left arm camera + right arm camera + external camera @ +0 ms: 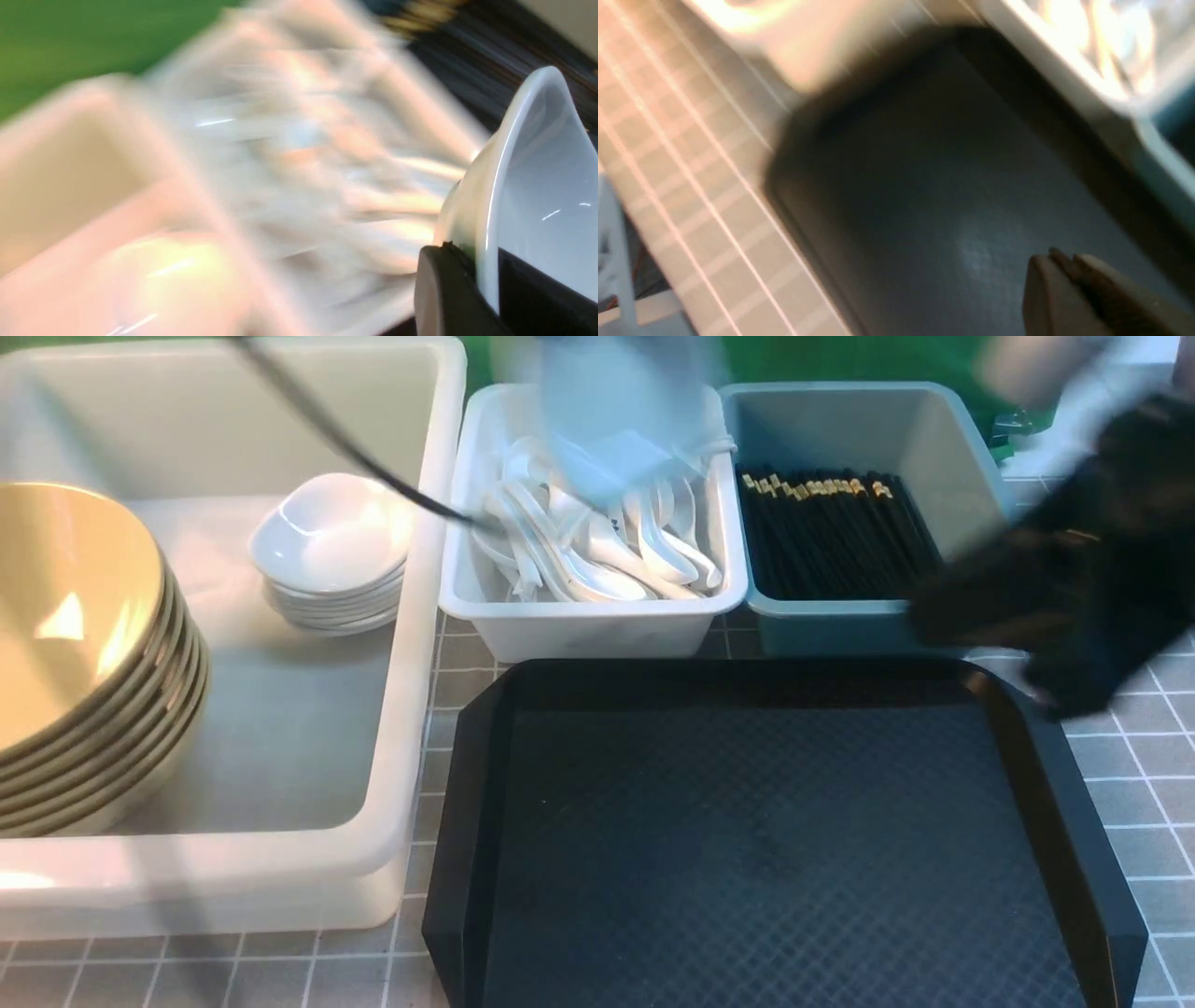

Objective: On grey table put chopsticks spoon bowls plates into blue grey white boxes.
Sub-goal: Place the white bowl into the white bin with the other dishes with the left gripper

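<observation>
Grey tiled worktop (355, 971), black tray (784, 840) bare | from tray: chopsticks (831, 537) in blue box (840, 630), 12 o'clock; spoons (597, 551) in grey-white box (588, 635), 11; bowls (79, 616), some plates (331, 537) in big white tub (392, 709), 10 | left claw (467, 270) grips white dishware (546, 186), likely last plates to stow | right claw (1069, 266) clenched, nothing seen held

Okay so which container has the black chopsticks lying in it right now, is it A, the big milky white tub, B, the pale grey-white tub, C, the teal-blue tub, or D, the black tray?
C: the black chopsticks, with their gold bands, lie inside the teal-blue tub.
</observation>
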`<state>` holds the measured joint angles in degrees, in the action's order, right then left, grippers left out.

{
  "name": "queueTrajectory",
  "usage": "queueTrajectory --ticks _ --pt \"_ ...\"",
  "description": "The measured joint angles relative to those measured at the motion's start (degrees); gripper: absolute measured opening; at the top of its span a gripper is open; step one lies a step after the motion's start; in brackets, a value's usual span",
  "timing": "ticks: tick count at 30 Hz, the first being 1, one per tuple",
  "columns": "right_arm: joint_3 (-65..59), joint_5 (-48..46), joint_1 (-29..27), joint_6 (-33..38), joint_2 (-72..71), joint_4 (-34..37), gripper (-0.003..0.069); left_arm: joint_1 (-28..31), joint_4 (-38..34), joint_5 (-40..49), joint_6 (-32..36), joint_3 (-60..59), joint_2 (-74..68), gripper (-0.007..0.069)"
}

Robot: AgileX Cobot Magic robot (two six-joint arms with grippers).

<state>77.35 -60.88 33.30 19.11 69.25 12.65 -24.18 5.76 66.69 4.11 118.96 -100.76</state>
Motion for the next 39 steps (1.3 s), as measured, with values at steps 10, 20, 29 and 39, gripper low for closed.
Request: queueTrajectory --ticks 10,20,29,39 --pt "7.3 1.5 12.3 0.0 10.6 -1.1 0.0076 30.4 -23.3 -6.9 8.9 -10.7 -1.5 0.0" --pt "7.4 0.8 12.3 -4.3 11.3 -6.1 0.0078 31.4 -31.9 -15.6 21.2 -12.0 -15.5 0.0008" --pt "7.4 0.1 12.4 -4.7 11.3 -6.9 0.0078 28.0 -22.6 -18.1 21.9 -12.0 -18.9 0.0279" --pt "7.4 -0.9 12.4 -4.7 11.3 -7.4 0.0078 27.4 -15.1 -16.6 17.0 -12.0 -10.4 0.0602"
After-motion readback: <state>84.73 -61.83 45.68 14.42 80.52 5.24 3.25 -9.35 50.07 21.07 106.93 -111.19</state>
